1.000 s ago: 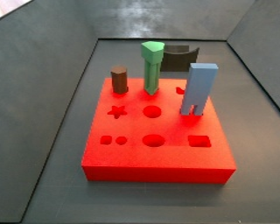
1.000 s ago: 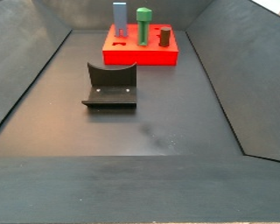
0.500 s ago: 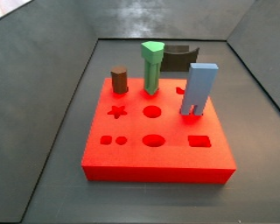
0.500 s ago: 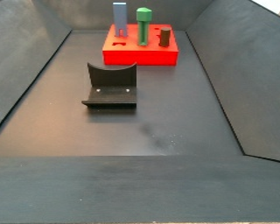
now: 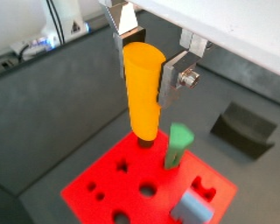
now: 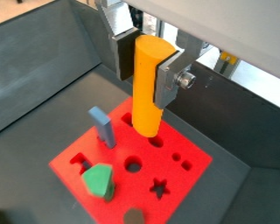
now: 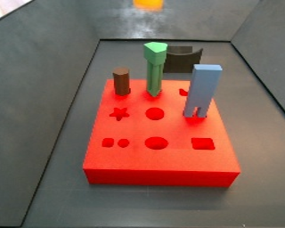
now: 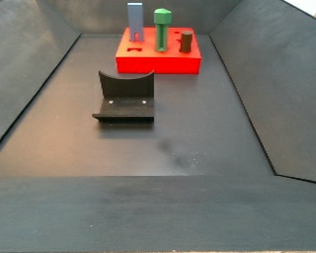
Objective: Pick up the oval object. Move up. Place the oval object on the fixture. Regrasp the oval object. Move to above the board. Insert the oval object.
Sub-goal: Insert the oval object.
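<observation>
Standing in the thick red board were a green peg, a brown cylinder and a blue block; star, round and square holes lay open. High above it, the gripper had its jaws pinching the smooth yellow-orange oval object, held upright in both wrist views. The dark fixture sat apart on the floor.

Red board lay on dark floor. Green peg, brown cylinder and blue block stood upright in it. Fixture sat behind board. Oval object tip showed at top edge; gripper out of frame.
</observation>
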